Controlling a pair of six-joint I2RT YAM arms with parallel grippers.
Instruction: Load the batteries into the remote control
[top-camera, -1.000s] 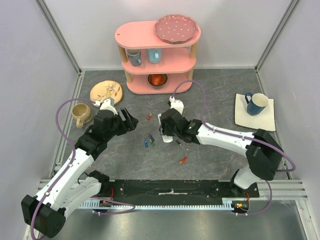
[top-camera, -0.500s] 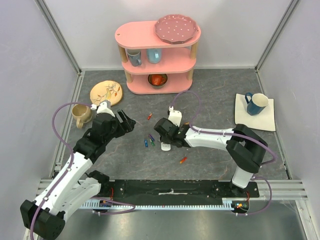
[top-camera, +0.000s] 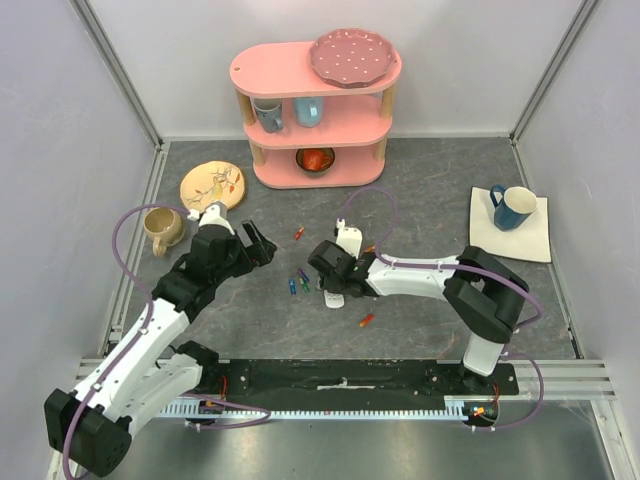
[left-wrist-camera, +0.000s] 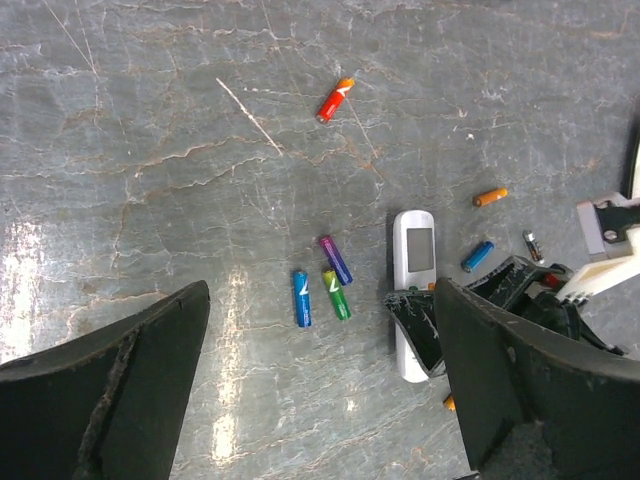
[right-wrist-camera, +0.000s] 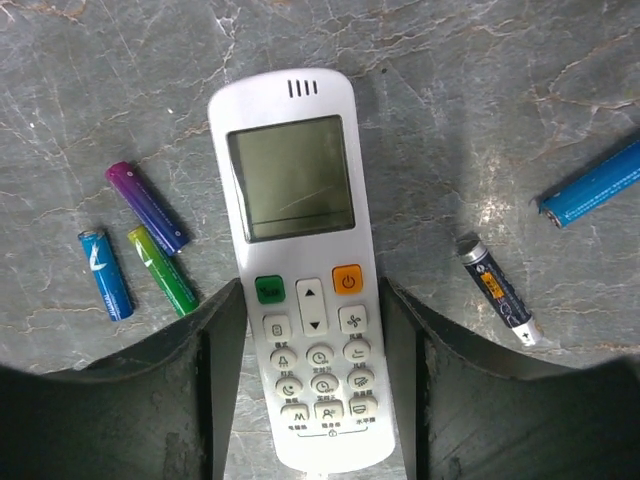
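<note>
Right wrist: your right gripper straddles the remote control lying face-up, grip uncertain; left gripper gapes, empty. You'll likely need to flip it.

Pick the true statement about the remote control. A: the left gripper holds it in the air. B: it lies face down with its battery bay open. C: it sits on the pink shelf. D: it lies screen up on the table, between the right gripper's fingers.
D: the right wrist view shows the remote control screen and buttons up on the table, straddled by the right gripper.
</note>
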